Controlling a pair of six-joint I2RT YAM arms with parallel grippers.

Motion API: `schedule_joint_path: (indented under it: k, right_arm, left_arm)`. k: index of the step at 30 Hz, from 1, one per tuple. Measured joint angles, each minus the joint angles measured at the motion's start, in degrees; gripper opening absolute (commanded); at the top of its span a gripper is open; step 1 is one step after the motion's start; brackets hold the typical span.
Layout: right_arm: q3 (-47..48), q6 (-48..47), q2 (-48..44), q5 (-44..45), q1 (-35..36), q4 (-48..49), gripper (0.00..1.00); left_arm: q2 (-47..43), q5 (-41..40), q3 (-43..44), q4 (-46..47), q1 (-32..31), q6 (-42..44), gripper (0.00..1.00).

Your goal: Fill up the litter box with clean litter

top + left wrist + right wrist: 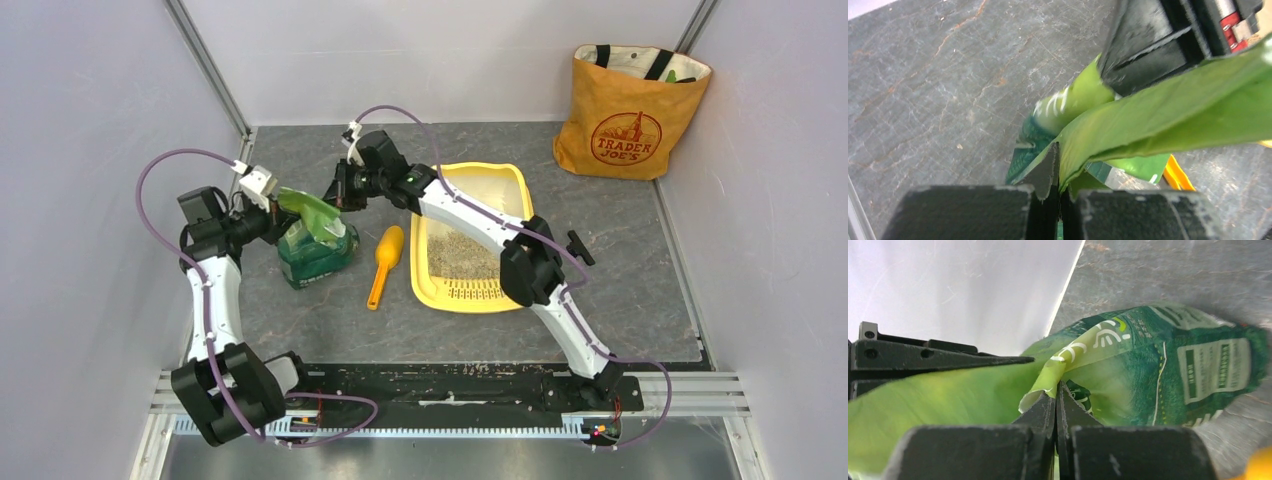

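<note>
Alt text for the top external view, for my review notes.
The left claw and right claw are both shut on the top of a green litter bag standing on the grey table. Beside it lie an orange scoop and the yellow litter box, holding some litter.

L arm (215, 290) elbow bent, forearm angled fwd-right; L gripper (280, 203) pinched tight on green litter bag (315, 255) top. R arm (470, 215) stretched diag left; R gripper (335, 195) clamped on same bag top, opposite L.
</note>
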Motion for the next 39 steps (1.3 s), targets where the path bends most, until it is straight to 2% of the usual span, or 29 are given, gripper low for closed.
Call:
schedule_joint_path:
  k: [7,10,12,15,19,27,32,39]
  right_arm:
    - [-3.08,-7.37,-7.19,5.29,-1.57,-9.2,0.0]
    - [-3.1,-9.53,-7.89,5.6,-1.42,-13.05,0.14]
    - [-3.1,-10.38,-7.89,5.38,-1.31,-14.38,0.29]
    - [-2.95,-11.98,-7.96,4.39,-1.22,-14.82,0.59]
    - [-1.31,-16.26,-7.96,2.43,-1.22,-15.54,0.82]
    - [0.26,-34.73,-7.96,0.0,-0.59,-16.98,0.87]
    - [-4.11,-47.67,-8.87,-1.92,-0.48,-14.93,0.86]
    - [-7.3,-51.12,-10.6,-5.57,-2.82,-12.87,0.87]
  left_arm:
    - [0.13,1.25,5.35,-10.27,5.86,4.11,0.02]
    - [0.17,1.99,6.21,-13.49,6.6,6.49,0.02]
    - [0.52,2.14,6.27,-15.04,6.64,7.72,0.02]
    - [1.33,2.47,6.88,-16.2,7.04,9.22,0.02]
    - [1.53,2.6,7.43,-17.38,7.08,10.84,0.02]
    - [2.69,2.95,8.63,-18.38,7.17,12.07,0.02]
    - [3.63,4.33,10.23,-22.64,7.17,16.22,0.02]
    - [3.78,6.69,11.5,-27.19,7.17,21.35,0.02]
